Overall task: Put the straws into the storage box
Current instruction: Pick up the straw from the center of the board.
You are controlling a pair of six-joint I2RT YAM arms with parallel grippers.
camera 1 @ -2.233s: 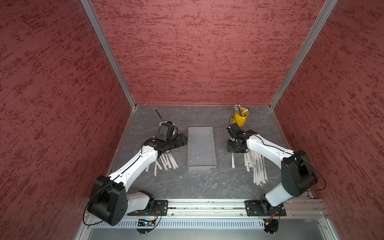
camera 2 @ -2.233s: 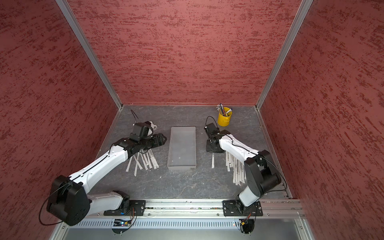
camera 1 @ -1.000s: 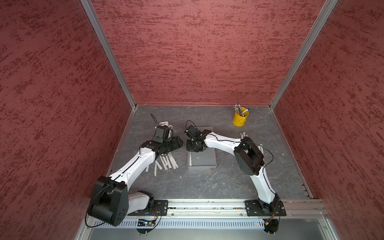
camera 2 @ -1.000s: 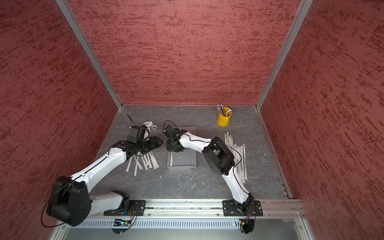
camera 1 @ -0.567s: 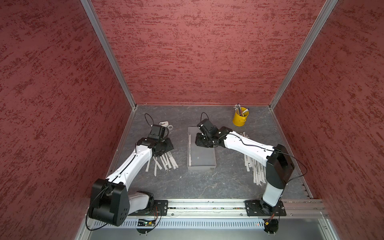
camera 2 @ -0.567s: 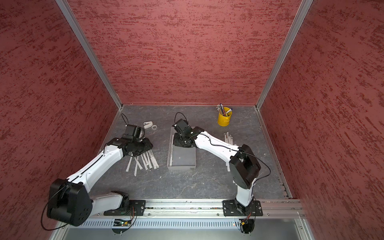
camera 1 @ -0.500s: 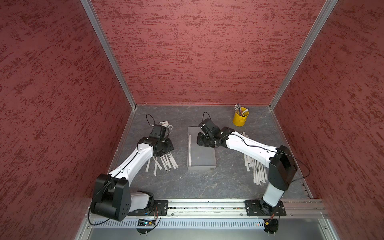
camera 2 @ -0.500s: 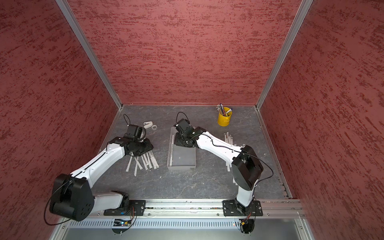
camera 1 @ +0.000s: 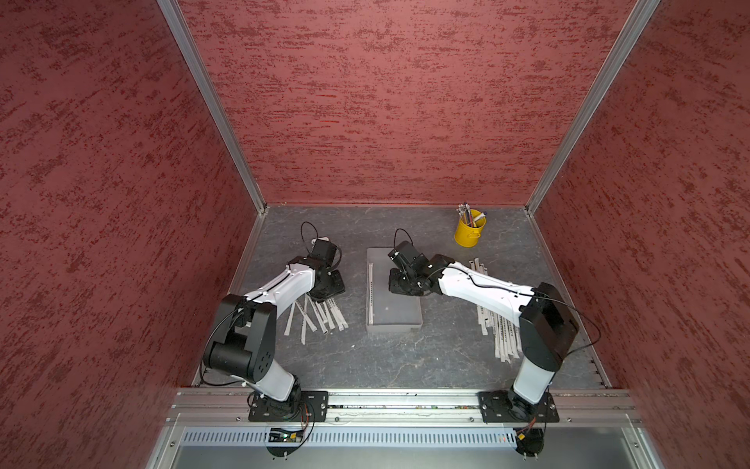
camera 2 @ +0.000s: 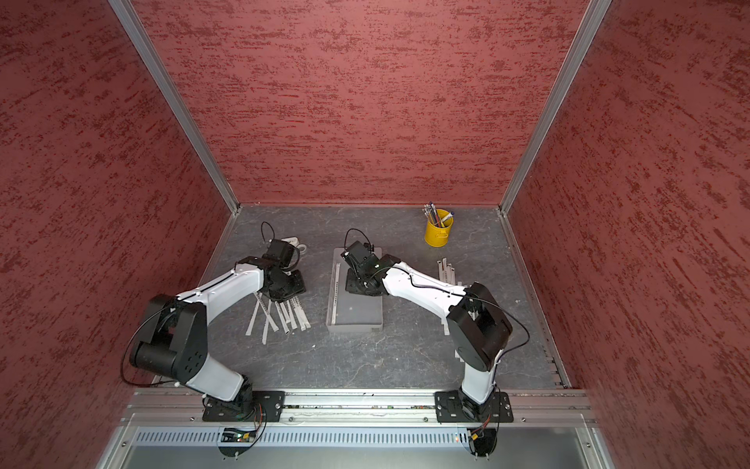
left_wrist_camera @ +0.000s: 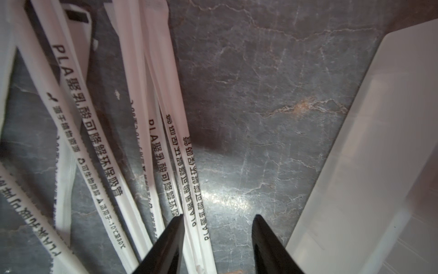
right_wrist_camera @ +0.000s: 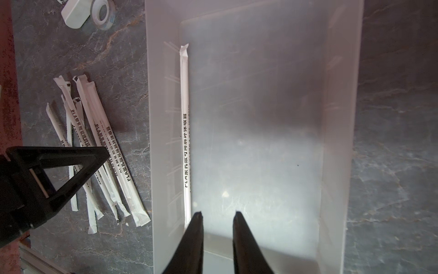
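A: Report change at the storage box [camera 1: 395,316].

B: Found one straw [right_wrist_camera: 184,132] lying flat inside, tight along the wall nearer the left arm; saw none there two seconds back. Traced it to the right gripper [right_wrist_camera: 218,214]: seen then down at the right pile [camera 1: 501,331], found now above the box floor, jaws parted narrowly, nothing between. Marked as released and empty.

A: And the other side?

B: Found the left gripper [left_wrist_camera: 216,219] low over the far end of the left pile [camera 1: 320,318], drawn back from nearer the box. Jaws apart, straddling one wrapped straw, not yet pinching it.

A: Bearing on the task?

B: Judged as first delivery done, next pick about to start. Counted nearly all straws still loose on the table [camera 1: 406,357], in both piles, well apart from each other. Advise closing on the single straw alone, to avoid dragging its neighbours.
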